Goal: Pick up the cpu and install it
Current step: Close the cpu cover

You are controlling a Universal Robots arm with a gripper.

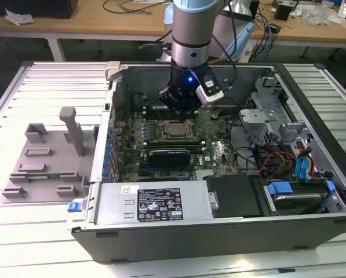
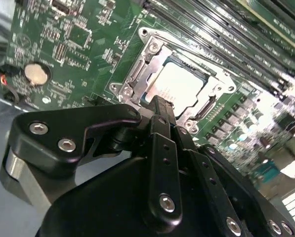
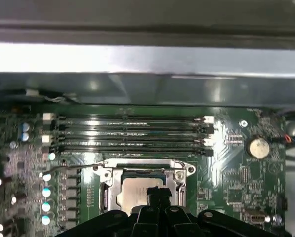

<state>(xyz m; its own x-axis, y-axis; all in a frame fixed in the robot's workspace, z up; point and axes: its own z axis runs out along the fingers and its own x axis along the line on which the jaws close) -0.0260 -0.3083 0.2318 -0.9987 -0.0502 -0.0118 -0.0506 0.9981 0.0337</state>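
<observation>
As they hang inside the computer case (image 1: 219, 231), jaws: pressed together, gripping nothing.
cpu (image 2: 179, 88): directly beneath the jaws, seated flat in the socket frame (image 2: 149, 54).
memory slots (image 3: 132, 131): just beyond that frame from the jaws.
table (image 1: 39, 243): under the case.

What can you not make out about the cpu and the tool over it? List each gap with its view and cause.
First wrist view: the tool hides the near edge of the cpu.
Second wrist view: the tool covers one cpu corner, so contact cannot be judged.
Exterior view: the tool's tip is too small to show whether it touches the cpu.
</observation>
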